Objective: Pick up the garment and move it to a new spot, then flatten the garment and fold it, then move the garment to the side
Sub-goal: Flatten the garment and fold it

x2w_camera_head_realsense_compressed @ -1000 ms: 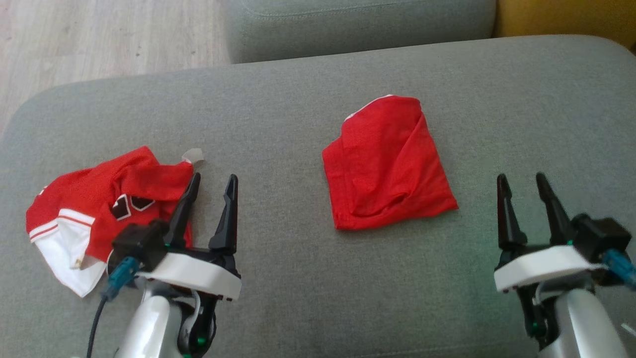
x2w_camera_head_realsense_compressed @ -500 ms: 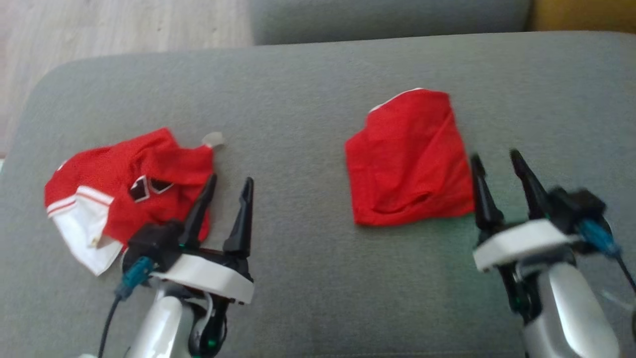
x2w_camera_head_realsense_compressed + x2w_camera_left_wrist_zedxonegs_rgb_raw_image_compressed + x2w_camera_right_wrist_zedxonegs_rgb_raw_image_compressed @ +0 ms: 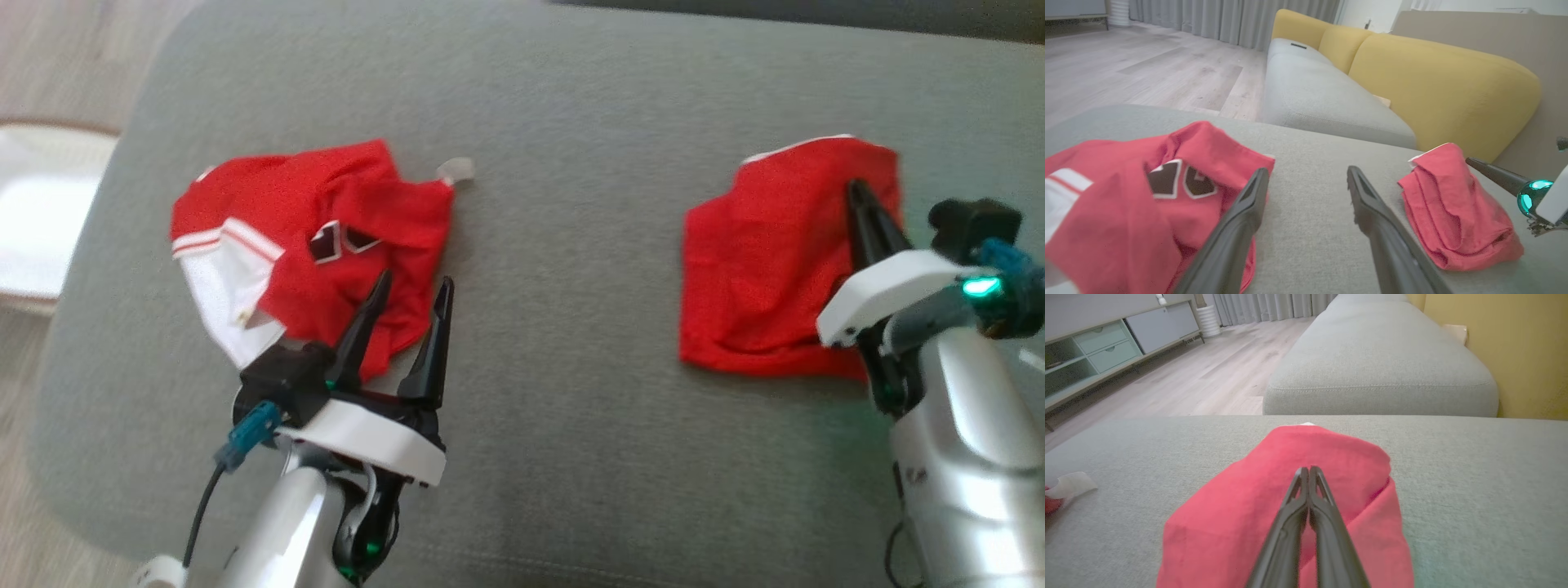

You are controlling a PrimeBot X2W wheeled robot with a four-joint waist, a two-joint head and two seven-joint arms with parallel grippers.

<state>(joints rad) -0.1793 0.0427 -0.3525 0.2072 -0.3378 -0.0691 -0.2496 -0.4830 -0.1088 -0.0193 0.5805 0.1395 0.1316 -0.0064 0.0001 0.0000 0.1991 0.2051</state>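
Observation:
A crumpled red and white jersey (image 3: 367,188) (image 3: 1098,204) lies at the left of the grey cushion (image 3: 571,163). A folded red garment (image 3: 759,261) (image 3: 1453,212) (image 3: 1229,514) lies at the right. My left gripper (image 3: 413,282) (image 3: 1307,171) is open, its left finger over the jersey's near right edge and nothing between the fingers. My right gripper (image 3: 855,186) (image 3: 1309,469) is shut, fingers pressed together over the folded garment's right part. I see no cloth pinched between them. Whether they touch the cloth I cannot tell.
A small white tag (image 3: 457,170) (image 3: 1069,484) sticks out beside the jersey. Wood floor (image 3: 49,49) and a white flat object (image 3: 41,212) lie beyond the cushion's left edge. A grey sofa seat (image 3: 1380,363) and yellow backrest (image 3: 1433,81) stand behind.
The camera has swung left, so everything sits further right in the picture. My right gripper has moved forward over the folded garment and shut. The left gripper stays open by the jersey.

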